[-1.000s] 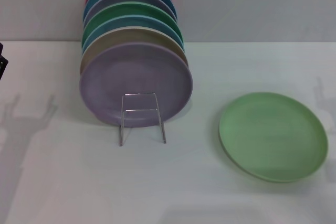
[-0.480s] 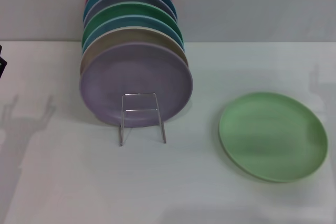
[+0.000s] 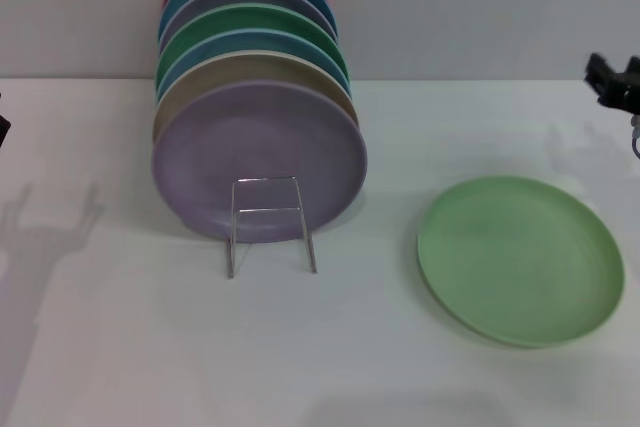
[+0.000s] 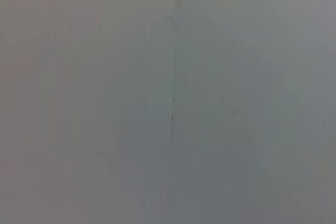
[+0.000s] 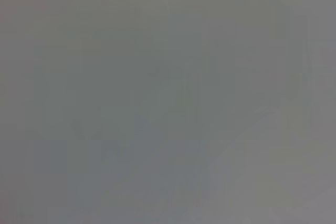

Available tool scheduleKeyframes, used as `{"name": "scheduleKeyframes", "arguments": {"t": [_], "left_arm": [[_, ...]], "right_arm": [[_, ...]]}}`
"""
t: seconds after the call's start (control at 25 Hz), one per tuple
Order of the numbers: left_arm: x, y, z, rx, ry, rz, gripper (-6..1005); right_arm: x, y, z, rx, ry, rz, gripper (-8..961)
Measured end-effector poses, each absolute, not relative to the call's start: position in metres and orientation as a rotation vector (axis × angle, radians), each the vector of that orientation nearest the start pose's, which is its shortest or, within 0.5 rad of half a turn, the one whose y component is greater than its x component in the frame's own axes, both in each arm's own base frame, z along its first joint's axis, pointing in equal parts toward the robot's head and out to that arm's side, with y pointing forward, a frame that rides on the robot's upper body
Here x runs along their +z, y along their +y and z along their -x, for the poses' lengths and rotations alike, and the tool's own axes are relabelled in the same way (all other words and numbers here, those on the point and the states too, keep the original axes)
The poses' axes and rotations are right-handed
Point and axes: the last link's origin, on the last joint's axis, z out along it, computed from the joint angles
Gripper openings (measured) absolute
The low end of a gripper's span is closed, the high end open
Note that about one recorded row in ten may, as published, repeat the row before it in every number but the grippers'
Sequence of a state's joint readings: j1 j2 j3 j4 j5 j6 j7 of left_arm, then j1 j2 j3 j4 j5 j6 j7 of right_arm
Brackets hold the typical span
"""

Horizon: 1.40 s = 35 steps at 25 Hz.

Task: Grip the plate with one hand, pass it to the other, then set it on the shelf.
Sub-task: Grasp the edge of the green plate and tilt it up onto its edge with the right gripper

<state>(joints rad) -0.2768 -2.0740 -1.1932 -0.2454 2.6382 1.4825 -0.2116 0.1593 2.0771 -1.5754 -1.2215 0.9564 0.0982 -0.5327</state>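
Note:
The pale mint-green plate [image 3: 520,259] lies flat on the white table at the right, with nothing touching it. My right gripper [image 3: 614,79] hangs at the right edge of the head view, above and behind the plate, open and holding nothing. Only a dark sliver of my left gripper [image 3: 2,127] shows at the far left edge. The shelf [image 3: 270,223], a thin silver wire rack, stands left of centre with its upright loop at the front. Both wrist views show only a plain grey surface.
Several plates stand on edge in the rack, the front one a lilac plate [image 3: 258,159] and a darker green plate [image 3: 262,19] further back. A grey wall [image 3: 480,7] rises behind the table. Bare tabletop [image 3: 380,347] lies between rack and plate.
My right gripper has come into the head view at the right edge, where only its shadow showed before. The left gripper's sliver has drawn further off the left edge. The plate has not moved.

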Motion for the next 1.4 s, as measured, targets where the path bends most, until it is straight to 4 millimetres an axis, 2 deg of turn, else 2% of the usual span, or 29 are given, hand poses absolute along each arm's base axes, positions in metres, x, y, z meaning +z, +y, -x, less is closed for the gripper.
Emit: {"name": "scheduleKeyframes", "arguments": {"t": [0.12,0.16,0.32,0.48,0.56,0.72,0.96,1.24,1.4], "left_arm": [[0.027,0.287,0.32,-0.947,-0.358,1.422,860],[0.027,0.287,0.32,-0.947,-0.359,1.421,860],[0.027,0.286,0.321,-0.948,-0.361,1.419,860],[0.028,0.286,0.321,-0.951,-0.363,1.414,860],[0.028,0.286,0.321,-0.952,-0.363,1.414,860],[0.028,0.286,0.321,-0.953,-0.362,1.412,859],[0.029,0.286,0.321,-0.957,-0.361,1.408,859],[0.03,0.285,0.32,-0.963,-0.359,1.403,859],[0.03,0.285,0.321,-0.962,-0.359,1.401,859]], "right_arm": [[0.05,0.375,-0.27,0.505,1.051,1.699,487],[0.058,0.372,-0.269,0.505,1.122,1.738,487],[0.072,0.365,-0.272,0.495,1.225,1.781,488],[0.089,0.358,-0.279,0.46,1.312,1.813,491],[0.102,0.354,-0.29,0.406,1.368,1.821,493],[0.111,0.351,-0.296,0.384,1.394,1.824,498],[0.11,0.345,-0.293,0.332,1.424,1.926,504],[0.104,0.346,-0.287,0.244,1.532,2.025,708],[0.109,0.348,-0.293,0.204,1.593,2.009,750]]}}
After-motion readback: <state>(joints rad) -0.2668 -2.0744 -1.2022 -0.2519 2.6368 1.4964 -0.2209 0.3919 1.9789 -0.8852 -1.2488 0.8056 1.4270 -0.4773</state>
